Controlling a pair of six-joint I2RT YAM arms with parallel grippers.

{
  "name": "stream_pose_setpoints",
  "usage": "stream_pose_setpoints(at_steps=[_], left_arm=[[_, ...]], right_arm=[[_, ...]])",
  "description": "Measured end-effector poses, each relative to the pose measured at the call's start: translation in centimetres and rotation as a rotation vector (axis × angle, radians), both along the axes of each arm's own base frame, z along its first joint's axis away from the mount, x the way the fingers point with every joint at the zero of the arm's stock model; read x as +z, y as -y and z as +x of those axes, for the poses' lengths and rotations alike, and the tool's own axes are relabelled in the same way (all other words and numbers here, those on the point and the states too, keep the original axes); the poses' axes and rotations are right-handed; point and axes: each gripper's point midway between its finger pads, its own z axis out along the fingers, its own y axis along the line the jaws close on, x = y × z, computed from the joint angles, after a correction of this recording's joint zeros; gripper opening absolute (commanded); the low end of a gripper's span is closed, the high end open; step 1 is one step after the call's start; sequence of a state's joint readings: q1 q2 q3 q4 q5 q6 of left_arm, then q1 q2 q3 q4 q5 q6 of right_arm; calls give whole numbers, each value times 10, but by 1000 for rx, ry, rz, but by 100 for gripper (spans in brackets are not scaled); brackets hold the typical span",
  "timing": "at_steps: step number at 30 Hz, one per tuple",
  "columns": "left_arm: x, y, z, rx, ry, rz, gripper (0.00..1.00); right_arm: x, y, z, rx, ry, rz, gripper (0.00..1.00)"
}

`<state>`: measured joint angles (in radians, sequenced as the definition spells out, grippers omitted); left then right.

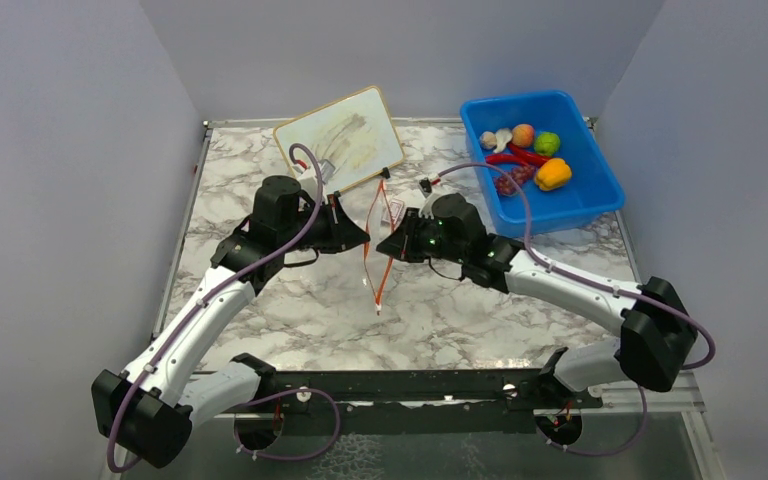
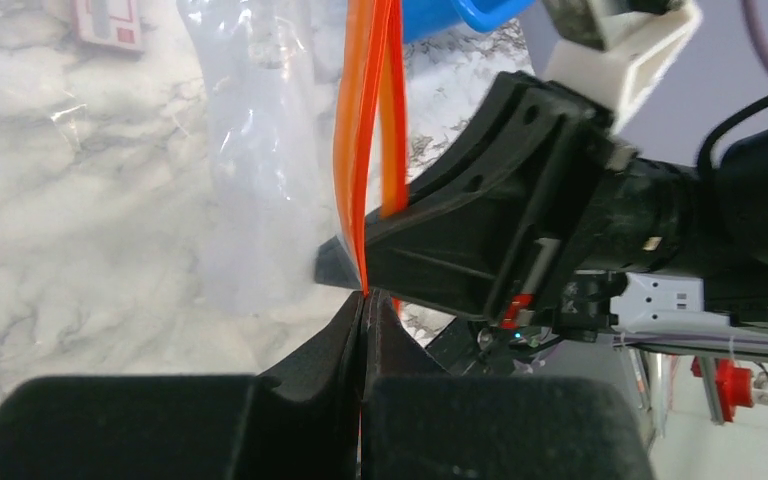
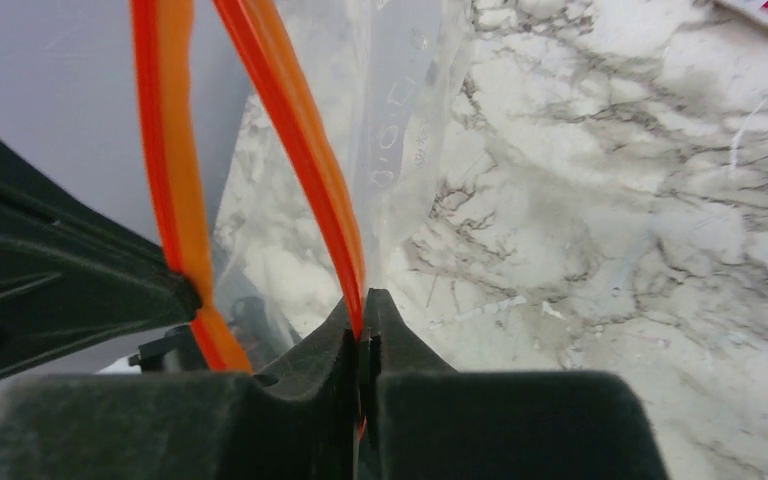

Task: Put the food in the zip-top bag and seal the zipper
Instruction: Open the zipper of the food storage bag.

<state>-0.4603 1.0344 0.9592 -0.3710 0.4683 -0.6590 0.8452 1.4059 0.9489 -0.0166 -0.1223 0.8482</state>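
Left pincer (image 2: 363, 300) is clamped tight on one lip of the zipper (image 2: 355, 150), fingers pressed together with just the orange strip between them. Right pincer (image 3: 363, 305) is doing the same thing on the other lip, also closed down on it with nothing else in its grip. So the two lips are pulled apart with a visible gap between them, and the mouth of the zip-top bag (image 2: 250, 180) is open. The clear crinkly body of the bag trails off beyond the strip. I honestly can't tell whether it's resting on the marble worktop (image 1: 460, 310) or hanging a bit above it.

From the top view the two pincers meet nose to nose around the middle of the worktop, bag between them.

None of the food is in the bag. It's all sitting in the blue bin (image 1: 560, 215) at the far right: orange-yellow pepper (image 1: 553, 174), grape bunch (image 1: 513, 179), red chili (image 1: 520, 156), white mushroom (image 1: 495, 139), peach-coloured fruit (image 1: 523, 134) and green round fruit (image 1: 547, 143).

Also around: a small red-and-white card (image 2: 108, 22) lying flat near the bag, and a smudged whiteboard (image 1: 340, 138) propped at the back.
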Motion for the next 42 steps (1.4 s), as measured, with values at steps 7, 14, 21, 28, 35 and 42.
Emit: stream_pose_setpoints(at_steps=[7, 14, 21, 28, 35, 42], left_arm=[[-6, -12, 2, 22, 44, 83, 0], [31, -30, 2, 90, 177, 106, 0], [52, -28, 12, 108, 192, 100, 12], [49, -10, 14, 47, 141, 43, 43], [66, 6, 12, -34, 234, -66, 90], [53, 9, 17, -41, 316, -95, 95]], right_arm=[[39, 27, 3, -77, 128, -6, 1], [51, 63, 9, -174, 193, -137, 1], [92, 87, 12, -224, 261, -209, 1], [111, 77, -4, -141, 254, -140, 1], [91, 61, 0, -120, 173, -147, 1], [69, 43, 12, -127, 99, -174, 1]])
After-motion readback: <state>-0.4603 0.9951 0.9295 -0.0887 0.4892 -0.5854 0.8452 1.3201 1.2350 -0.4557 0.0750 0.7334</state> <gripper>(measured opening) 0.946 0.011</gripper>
